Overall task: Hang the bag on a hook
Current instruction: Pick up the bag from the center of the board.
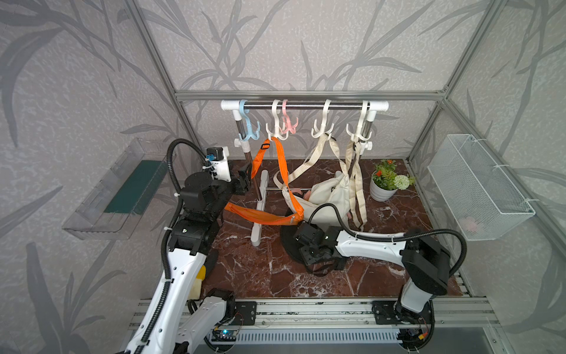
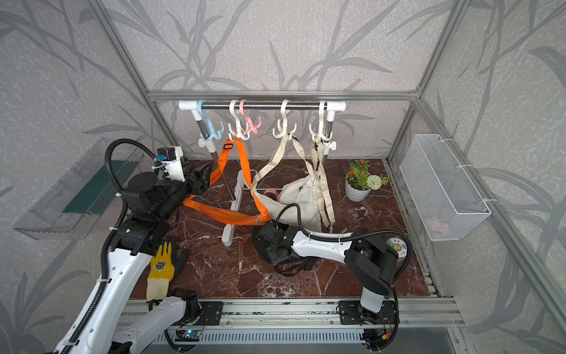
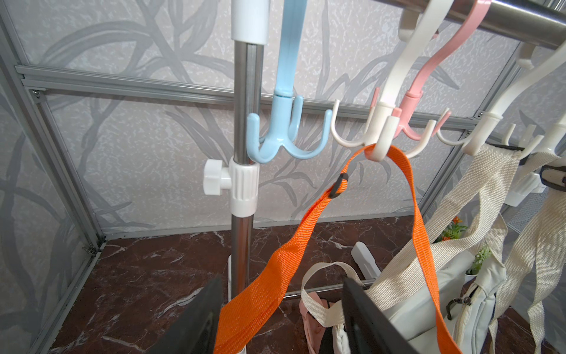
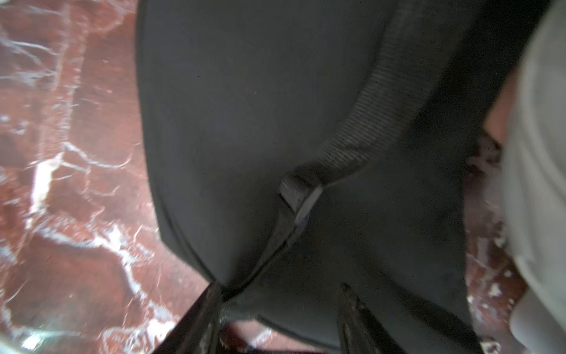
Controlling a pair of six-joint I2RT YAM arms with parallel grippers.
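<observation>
A black bag [image 1: 289,242] [image 4: 275,107] lies flat on the marble floor in front of the rack, its strap [image 4: 376,122] lying across it. My right gripper [image 4: 280,288] is down over it, open, with the bag's edge between the fingers. An orange bag [image 1: 260,214] hangs by its strap [image 3: 294,254] from a white hook [image 3: 379,144] on the rail [image 1: 306,106]. My left gripper [image 3: 281,280] is open beside the rack's left post, and the orange strap runs between its fingers. A blue hook [image 3: 275,144] and a pink hook [image 1: 289,125] are bare.
A cream bag [image 1: 324,193] hangs by its straps from two white hooks further right. A potted plant [image 1: 382,187] stands at the back right, a wire basket [image 1: 481,190] on the right wall, a clear tray [image 1: 116,190] on the left wall. A yellow glove [image 2: 162,269] lies at the front left.
</observation>
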